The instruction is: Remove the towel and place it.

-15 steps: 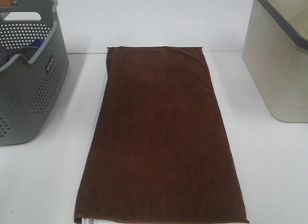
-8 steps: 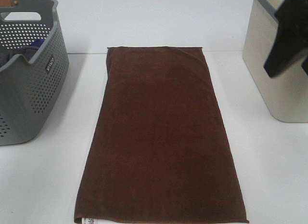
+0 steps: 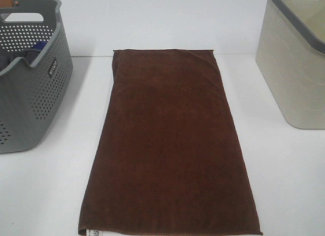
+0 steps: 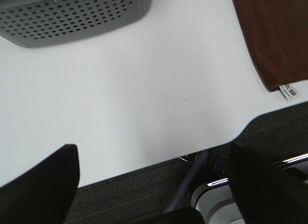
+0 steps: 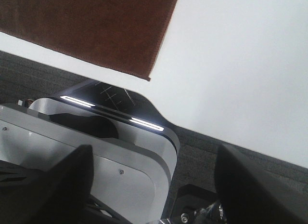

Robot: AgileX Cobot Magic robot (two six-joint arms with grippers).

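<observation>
While neither arm shows in the exterior high view, the towel lies flat down the middle of that frame on the white table, a long dark brown rectangle running from just above the centre to the bottom edge, where a small white tag peeks out at its lower left corner. At the left edge of the same frame stands a grey perforated basket with a dark blue cloth inside it, well apart from the towel; at the upper right stands a beige bin with a grey rim, also apart from the towel. In the left wrist view the left gripper has its two dark fingers spread wide at the bottom of the frame, nothing between them, hanging over the table's edge; a corner of the towel with its tag sits in the upper right of that frame and the basket's wall in the upper left. In the right wrist view the right gripper is likewise spread wide and empty at the bottom of the frame, with another corner of the towel in the upper left and the robot's grey base below the table edge.
</observation>
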